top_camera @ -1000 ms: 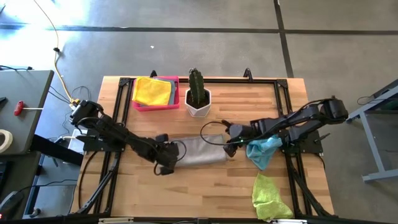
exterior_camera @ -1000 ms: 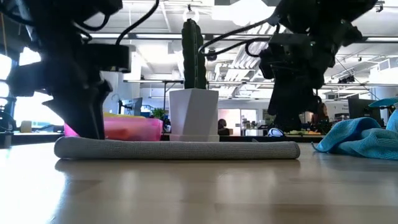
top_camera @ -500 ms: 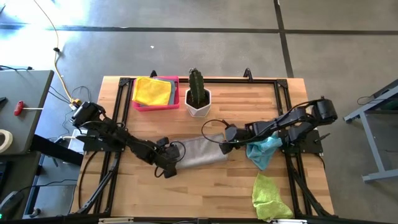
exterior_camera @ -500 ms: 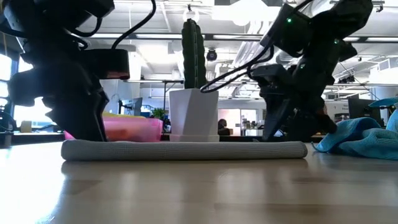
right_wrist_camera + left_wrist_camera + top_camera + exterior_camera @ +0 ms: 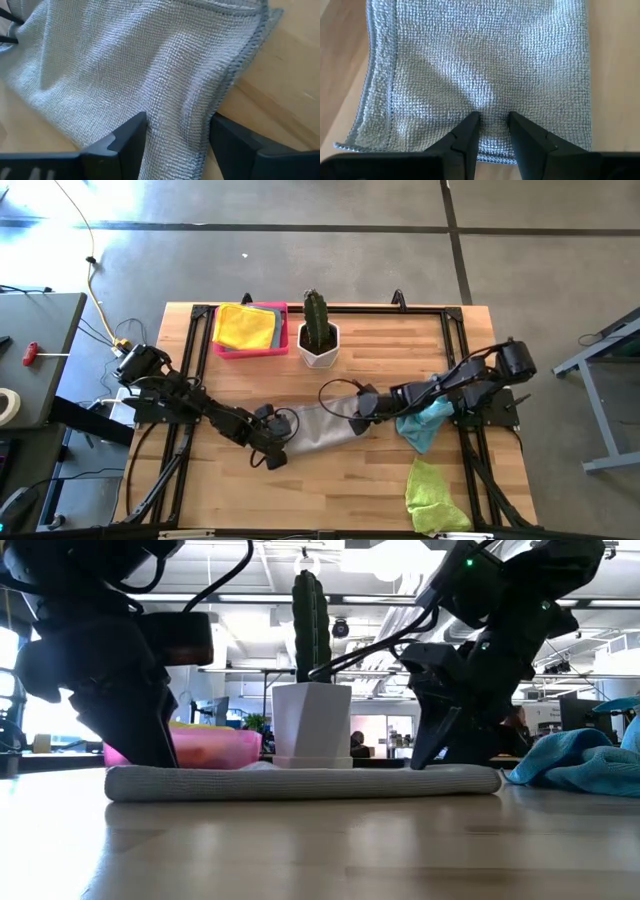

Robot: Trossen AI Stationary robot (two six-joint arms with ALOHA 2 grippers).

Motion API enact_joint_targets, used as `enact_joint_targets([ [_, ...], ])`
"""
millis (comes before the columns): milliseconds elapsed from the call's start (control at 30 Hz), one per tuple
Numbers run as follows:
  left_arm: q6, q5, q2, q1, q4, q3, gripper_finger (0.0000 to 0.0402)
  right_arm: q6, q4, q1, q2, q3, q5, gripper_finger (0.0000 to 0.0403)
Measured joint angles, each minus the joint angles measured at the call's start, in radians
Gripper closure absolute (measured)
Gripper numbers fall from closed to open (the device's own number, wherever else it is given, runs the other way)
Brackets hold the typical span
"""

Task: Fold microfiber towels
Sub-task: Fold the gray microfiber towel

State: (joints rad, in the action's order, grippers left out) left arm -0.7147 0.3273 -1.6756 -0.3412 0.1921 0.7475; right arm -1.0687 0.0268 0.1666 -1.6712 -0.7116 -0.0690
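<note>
I have the grey towel [image 5: 322,427] lying mid-table with its long axis running left to right, one arm at each short end. My left gripper [image 5: 493,118] pinches a ridge of cloth at the left end; my right gripper [image 5: 175,127] straddles the right edge, fingers parted.

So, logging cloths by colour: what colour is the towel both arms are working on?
Grey; the grey towel shows best in the left wrist view.
</note>
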Motion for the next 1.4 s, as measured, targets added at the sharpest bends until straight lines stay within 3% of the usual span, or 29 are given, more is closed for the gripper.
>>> enact_joint_targets([
  [200, -0.002, -0.011, 0.0, 0.0, -0.003, 0.0, 0.0305, -0.004, -0.01, 0.008, -0.026, -0.003, -0.018, 0.0262],
  [533, -0.018, -0.012, 0.0, 0.0, -0.005, 0.013, 0.0305, 0.063, 0.009, 0.009, -0.028, -0.001, -0.054, 0.0395],
  [767, -0.012, -0.025, 0.007, -0.02, -0.002, 0.067, 0.0305, 0.088, 0.073, -0.003, 0.005, -0.003, -0.048, 0.04],
  [867, -0.008, -0.038, 0.008, -0.045, -0.001, 0.093, 0.0305, 0.103, 0.184, -0.013, 0.038, -0.025, -0.04, 0.04],
  [1000, -0.008, -0.039, 0.008, -0.086, 0.018, 0.13, 0.0305, 0.145, 0.457, -0.02, 0.05, -0.129, -0.056, 0.0401],
  [1200, -0.008, -0.038, 0.008, -0.145, 0.029, 0.16, 0.0305, 0.149, 0.835, -0.009, 0.045, -0.333, -0.166, 0.0402],
  [1400, -0.008, -0.038, 0.008, -0.181, 0.029, 0.169, 0.0305, 0.127, 0.913, 0.024, -0.019, -0.483, -0.163, 0.0402],
])
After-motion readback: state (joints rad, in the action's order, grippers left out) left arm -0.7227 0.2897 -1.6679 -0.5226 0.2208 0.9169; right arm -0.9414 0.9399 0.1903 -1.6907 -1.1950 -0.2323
